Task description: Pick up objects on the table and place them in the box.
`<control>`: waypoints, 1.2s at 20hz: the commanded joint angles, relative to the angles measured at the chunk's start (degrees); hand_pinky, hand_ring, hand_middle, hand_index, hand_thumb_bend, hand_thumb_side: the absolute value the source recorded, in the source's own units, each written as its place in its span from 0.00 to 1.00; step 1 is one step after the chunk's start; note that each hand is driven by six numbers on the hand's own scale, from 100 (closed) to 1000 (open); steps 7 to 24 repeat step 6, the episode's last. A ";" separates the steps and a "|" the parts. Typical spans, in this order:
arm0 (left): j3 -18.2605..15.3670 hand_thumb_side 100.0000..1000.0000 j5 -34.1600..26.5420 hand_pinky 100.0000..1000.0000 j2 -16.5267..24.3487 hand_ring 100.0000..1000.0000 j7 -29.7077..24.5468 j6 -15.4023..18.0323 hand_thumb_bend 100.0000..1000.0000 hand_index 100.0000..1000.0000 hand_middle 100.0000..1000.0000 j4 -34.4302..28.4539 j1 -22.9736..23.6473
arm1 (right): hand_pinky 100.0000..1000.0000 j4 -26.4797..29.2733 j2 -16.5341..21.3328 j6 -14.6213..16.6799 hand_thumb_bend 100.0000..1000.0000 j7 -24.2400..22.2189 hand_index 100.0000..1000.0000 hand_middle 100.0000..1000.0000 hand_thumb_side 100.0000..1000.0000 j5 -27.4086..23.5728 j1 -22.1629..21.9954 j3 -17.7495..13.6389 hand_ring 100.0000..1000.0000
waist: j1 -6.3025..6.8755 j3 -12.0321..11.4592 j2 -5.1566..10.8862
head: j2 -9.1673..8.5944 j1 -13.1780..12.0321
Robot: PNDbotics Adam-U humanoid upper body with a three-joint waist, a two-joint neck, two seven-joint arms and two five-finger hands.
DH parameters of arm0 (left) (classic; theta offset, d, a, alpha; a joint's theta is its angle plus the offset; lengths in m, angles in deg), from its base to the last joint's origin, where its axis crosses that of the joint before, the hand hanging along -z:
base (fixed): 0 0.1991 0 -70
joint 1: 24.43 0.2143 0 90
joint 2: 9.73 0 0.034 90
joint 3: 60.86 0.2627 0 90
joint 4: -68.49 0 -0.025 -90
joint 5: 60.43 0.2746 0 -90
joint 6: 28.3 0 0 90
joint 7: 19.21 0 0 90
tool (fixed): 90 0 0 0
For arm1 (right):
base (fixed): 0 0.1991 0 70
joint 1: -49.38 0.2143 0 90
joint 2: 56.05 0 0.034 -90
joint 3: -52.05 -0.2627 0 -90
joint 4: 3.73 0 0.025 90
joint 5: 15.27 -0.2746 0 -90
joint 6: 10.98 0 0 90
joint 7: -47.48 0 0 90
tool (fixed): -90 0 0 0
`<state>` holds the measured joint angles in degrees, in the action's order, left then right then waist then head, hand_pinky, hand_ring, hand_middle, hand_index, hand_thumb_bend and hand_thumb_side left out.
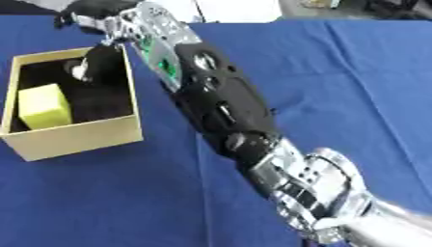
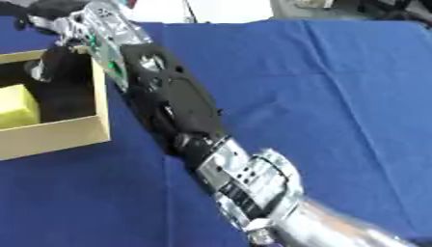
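Reaching across from the lower right, our right hand [image 1: 100,60] hung over the far right corner of the box [image 1: 76,136], only its dark thumb dipping towards the inside, its other fingers stretched out beyond the far rim. The thumb merged with the black lining of the box, and only a small pale rounded patch showed at its end, which we could not make out as part of the hand or as something held. The forearm [image 1: 215,96], black with silver joints and a green patch near the wrist, crossed the blue tablecloth [image 1: 354,87] on a diagonal and hid the strip of cloth beneath it. Its elbow end was cut off at the lower right edge.

The box, tan cardboard and open at the top, sat on the cloth at the left. In the right eye view its left part was cut off by the edge. A yellow block [image 1: 42,106] lay inside it, against the left wall towards the near side, apart from our hand, which was at the opposite, far right corner.

We could read no label or writing on the box, the block or the arm. Our left hand did not appear.
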<state>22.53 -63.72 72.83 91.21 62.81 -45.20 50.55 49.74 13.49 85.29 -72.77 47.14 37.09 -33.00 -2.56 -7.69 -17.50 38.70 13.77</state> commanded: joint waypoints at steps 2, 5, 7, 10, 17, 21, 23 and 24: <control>-0.55 0.88 0.21 0.88 0.81 0.75 0.37 0.08 0.10 0.57 0.63 -0.90 -0.07 | 0.81 4.60 8.01 -2.46 0.00 2.88 0.84 0.82 0.28 -6.20 1.20 -0.58 0.88 | 0.52 0.50 1.56 | -0.12 -0.83; -0.73 0.88 0.35 0.88 0.95 0.75 0.63 0.13 0.10 0.57 0.63 -0.90 0.00 | 0.79 6.33 12.99 -4.27 0.00 5.06 0.85 0.82 0.46 -10.81 -0.47 -1.09 0.88 | 0.55 0.98 1.59 | -0.12 -1.32; -0.79 0.87 0.41 0.88 0.99 0.75 0.70 0.14 0.10 0.57 0.63 -0.90 0.02 | 0.79 6.93 14.56 -4.66 0.00 5.65 0.88 0.83 0.45 -12.72 -1.32 -1.27 0.89 | 0.56 1.12 1.57 | -0.15 -1.52; -0.79 0.87 0.41 0.88 0.99 0.75 0.70 0.14 0.10 0.57 0.63 -0.90 0.02 | 0.79 6.93 14.56 -4.66 0.00 5.65 0.88 0.83 0.45 -12.72 -1.32 -1.27 0.89 | 0.56 1.12 1.57 | -0.15 -1.52; -0.79 0.87 0.41 0.88 0.99 0.75 0.70 0.14 0.10 0.57 0.63 -0.90 0.02 | 0.79 6.93 14.56 -4.66 0.00 5.65 0.88 0.83 0.45 -12.72 -1.32 -1.27 0.89 | 0.56 1.12 1.57 | -0.15 -1.52; -0.79 0.87 0.41 0.88 0.99 0.75 0.70 0.14 0.10 0.57 0.63 -0.90 0.02 | 0.79 6.93 14.56 -4.66 0.00 5.65 0.88 0.83 0.45 -12.72 -1.32 -1.27 0.89 | 0.56 1.12 1.57 | -0.15 -1.52; -0.79 0.87 0.41 0.88 0.99 0.75 0.70 0.14 0.10 0.57 0.63 -0.90 0.02 | 0.79 6.93 14.56 -4.66 0.00 5.65 0.88 0.83 0.45 -12.72 -1.32 -1.27 0.89 | 0.56 1.12 1.57 | -0.15 -1.52; -0.79 0.87 0.41 0.88 0.99 0.75 0.70 0.14 0.10 0.57 0.63 -0.90 0.02 | 0.79 6.93 14.56 -4.66 0.00 5.65 0.88 0.83 0.45 -12.72 -1.32 -1.27 0.89 | 0.56 1.12 1.57 | -0.15 -1.52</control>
